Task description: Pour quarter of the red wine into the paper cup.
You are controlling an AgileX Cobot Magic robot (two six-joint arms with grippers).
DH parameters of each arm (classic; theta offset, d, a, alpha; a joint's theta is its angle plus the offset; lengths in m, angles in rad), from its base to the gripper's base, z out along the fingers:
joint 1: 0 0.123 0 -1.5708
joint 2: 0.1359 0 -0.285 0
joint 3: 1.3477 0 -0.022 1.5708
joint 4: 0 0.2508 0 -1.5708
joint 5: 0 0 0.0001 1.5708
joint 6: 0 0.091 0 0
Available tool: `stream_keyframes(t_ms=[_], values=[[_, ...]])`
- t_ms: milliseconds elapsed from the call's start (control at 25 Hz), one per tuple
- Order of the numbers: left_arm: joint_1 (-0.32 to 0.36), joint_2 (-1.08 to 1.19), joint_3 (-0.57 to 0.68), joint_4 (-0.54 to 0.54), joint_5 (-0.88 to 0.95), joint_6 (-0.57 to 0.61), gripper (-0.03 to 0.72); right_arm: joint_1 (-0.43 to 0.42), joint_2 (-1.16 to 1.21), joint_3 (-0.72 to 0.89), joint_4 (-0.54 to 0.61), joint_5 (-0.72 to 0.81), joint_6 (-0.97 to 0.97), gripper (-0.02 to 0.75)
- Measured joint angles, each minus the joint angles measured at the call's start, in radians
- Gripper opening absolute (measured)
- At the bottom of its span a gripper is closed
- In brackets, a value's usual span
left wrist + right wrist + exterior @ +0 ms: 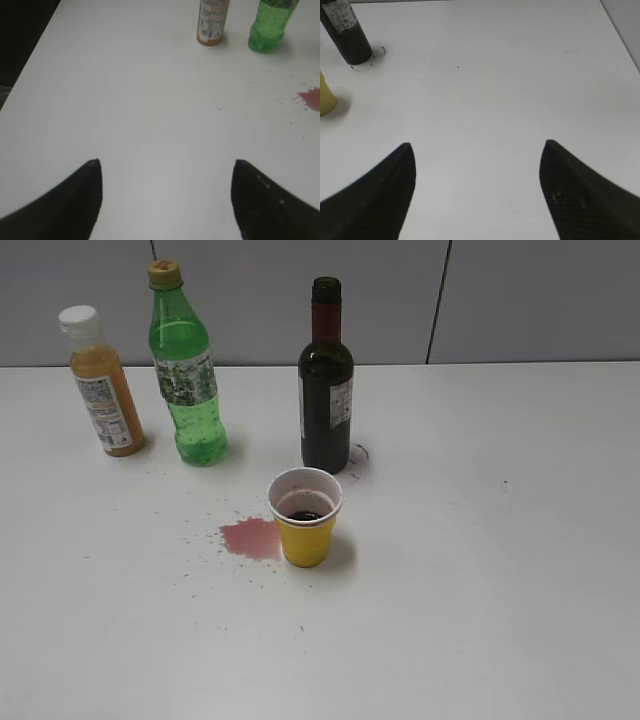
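Observation:
The red wine bottle [326,390], dark glass with a red foil neck and white label, stands upright at the table's middle back; its base also shows in the right wrist view [346,32]. The yellow paper cup [305,517] stands upright just in front of it, with dark red wine in its bottom; its edge shows in the right wrist view [326,97]. My left gripper [167,165] is open and empty above bare table. My right gripper [477,146] is open and empty, to the right of the bottle and cup. Neither gripper shows in the exterior view.
A pink wine spill [252,537] with splatter lies left of the cup, also in the left wrist view [312,98]. A green plastic bottle [186,370] and an orange juice bottle [103,385] stand at the back left. A grey wall runs behind the white table [480,570].

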Motion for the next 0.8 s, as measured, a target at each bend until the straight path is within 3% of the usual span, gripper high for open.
stream_keyframes(t_ms=[800], values=[[-0.070, -0.046, 0.000, 0.007, 0.003, -0.004, 0.586, 0.000, 0.000, 0.000, 0.000, 0.001, 0.000, 0.586]])
